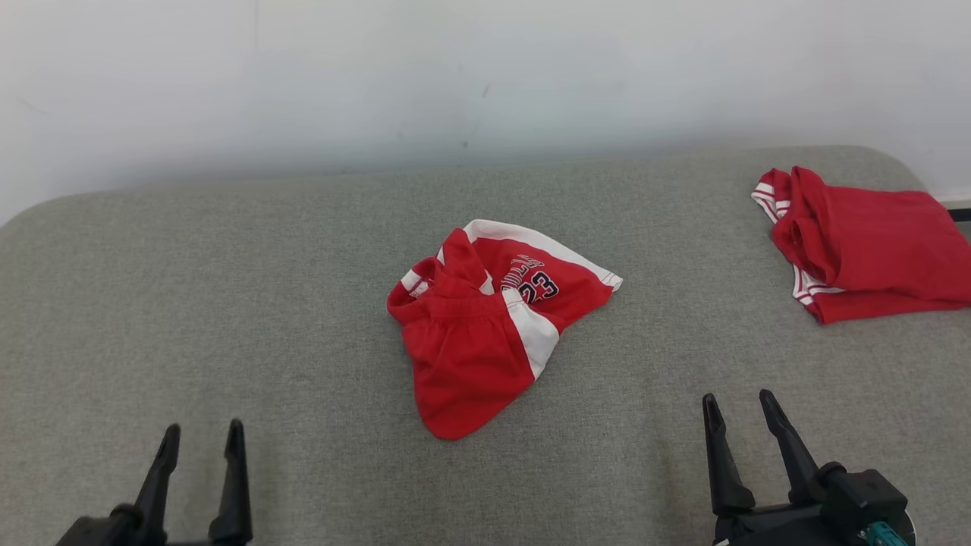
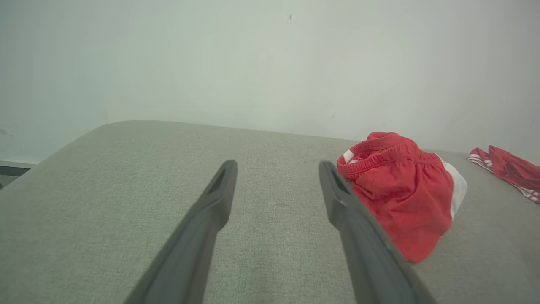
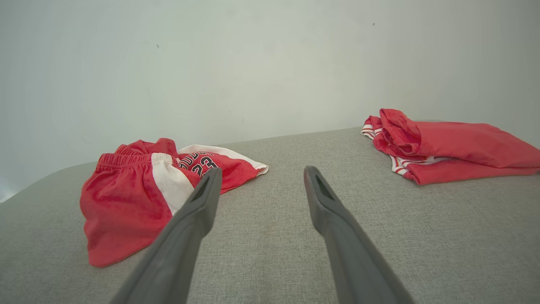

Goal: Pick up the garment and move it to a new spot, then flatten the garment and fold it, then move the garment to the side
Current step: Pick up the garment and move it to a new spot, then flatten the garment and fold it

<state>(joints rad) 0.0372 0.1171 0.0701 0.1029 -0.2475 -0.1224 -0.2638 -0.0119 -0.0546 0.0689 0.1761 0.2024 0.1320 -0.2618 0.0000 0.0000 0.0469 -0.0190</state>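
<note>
The garment [image 1: 489, 322] is a pair of red shorts with white side stripes and a printed "23", lying crumpled in the middle of the grey cushioned surface [image 1: 227, 303]. It also lies at the right of the left wrist view as the garment [image 2: 400, 190] and at the left of the right wrist view as the garment [image 3: 139, 198]. My left gripper [image 1: 203, 436] hovers open at the lower left, apart from the cloth. Open too, my right gripper [image 1: 740, 406] sits at the lower right, with nothing between its fingers.
A second red garment [image 1: 865, 243] with white trim lies folded at the far right edge of the surface, also seen as the folded red garment [image 3: 447, 145]. A pale wall [image 1: 455, 76] rises behind. The surface's rounded corners curve away at the far left and far right.
</note>
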